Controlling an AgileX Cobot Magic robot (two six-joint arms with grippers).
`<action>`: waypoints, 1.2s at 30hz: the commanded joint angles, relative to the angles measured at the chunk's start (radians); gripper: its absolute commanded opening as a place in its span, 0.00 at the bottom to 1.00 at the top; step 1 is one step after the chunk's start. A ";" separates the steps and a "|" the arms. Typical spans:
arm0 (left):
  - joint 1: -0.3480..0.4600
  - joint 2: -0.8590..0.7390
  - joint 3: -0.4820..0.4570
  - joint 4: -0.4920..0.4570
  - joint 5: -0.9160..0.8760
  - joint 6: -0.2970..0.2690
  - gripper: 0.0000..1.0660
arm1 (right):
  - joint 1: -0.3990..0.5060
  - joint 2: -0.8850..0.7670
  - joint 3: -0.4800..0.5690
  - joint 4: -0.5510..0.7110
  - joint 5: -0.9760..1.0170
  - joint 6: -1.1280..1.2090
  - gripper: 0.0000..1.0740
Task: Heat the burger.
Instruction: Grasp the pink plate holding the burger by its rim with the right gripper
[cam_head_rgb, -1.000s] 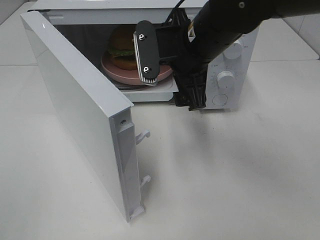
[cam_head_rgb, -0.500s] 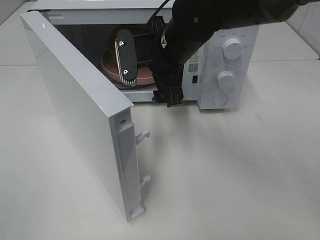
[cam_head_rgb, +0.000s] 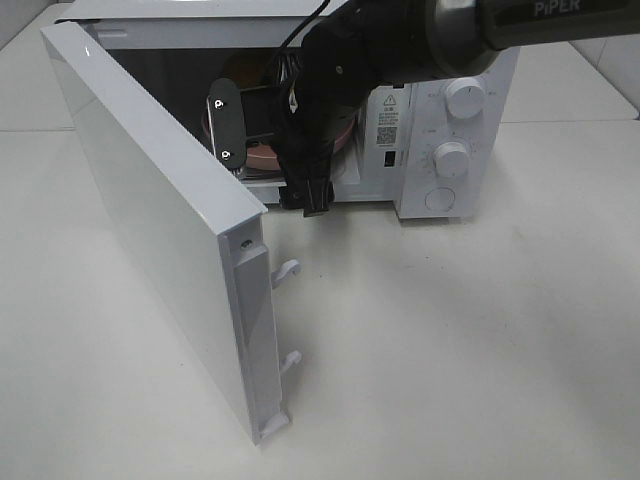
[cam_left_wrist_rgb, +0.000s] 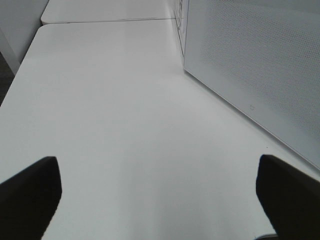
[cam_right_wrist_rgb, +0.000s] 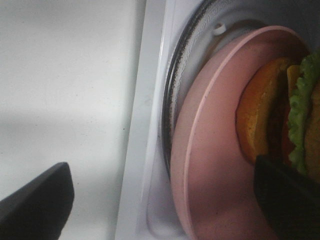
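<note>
white table (cam_head_rgb: 450, 350); "piper" on right arm (cam_head_rgb: 500, 20); right hand (cam_right_wrist_rgb: 162, 197) open near burger (cam_right_wrist_rgb: 265, 115); left hand (cam_left_wrist_rgb: 160, 195) open.

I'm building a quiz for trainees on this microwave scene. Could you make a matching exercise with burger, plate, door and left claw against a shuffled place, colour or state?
Things:
1. burger
2. plate
3. door
4. left claw

Descriptions:
A. pink
B. swung open
C. open, above the table
D. on the plate

Pairs: 1-D, 2-A, 3-B, 4-C
</note>
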 joint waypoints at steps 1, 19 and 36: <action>0.002 -0.014 -0.001 0.003 -0.014 0.000 0.92 | -0.005 0.011 -0.021 -0.003 -0.003 0.012 0.86; 0.002 -0.014 -0.001 0.022 -0.014 -0.001 0.92 | -0.036 0.150 -0.166 0.000 -0.002 0.011 0.85; 0.002 -0.014 -0.001 0.022 -0.014 -0.001 0.92 | -0.040 0.202 -0.180 0.077 -0.038 -0.004 0.42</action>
